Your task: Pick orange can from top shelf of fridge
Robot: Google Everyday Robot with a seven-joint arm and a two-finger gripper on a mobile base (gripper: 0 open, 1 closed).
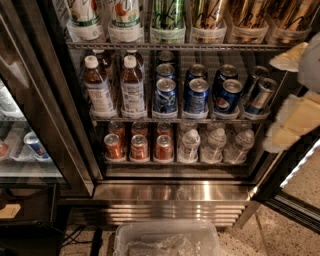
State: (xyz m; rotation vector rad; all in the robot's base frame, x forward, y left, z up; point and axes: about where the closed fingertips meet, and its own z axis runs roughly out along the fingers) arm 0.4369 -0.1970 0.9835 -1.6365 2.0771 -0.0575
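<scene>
The fridge (170, 192) stands open in front of me. On its top shelf (175, 46), three tall golden-orange cans (247, 14) stand in clear trays at the right, cut off by the top of the view. A tall green can (167, 14) and two white cans stand to their left. My gripper (292, 87) is at the right edge, in front of the fridge's right side and just below the top shelf. Its two cream fingers (297, 117) are spread apart with nothing between them. It touches no can.
The middle rack holds four brown bottles (99, 87) and several blue cans (196, 95). The lower rack holds short red-orange cans (139, 146) and clear bottles (216, 145). The neighbouring cooler (25, 145) is on the left. A clear plastic bin (165, 240) sits on the floor.
</scene>
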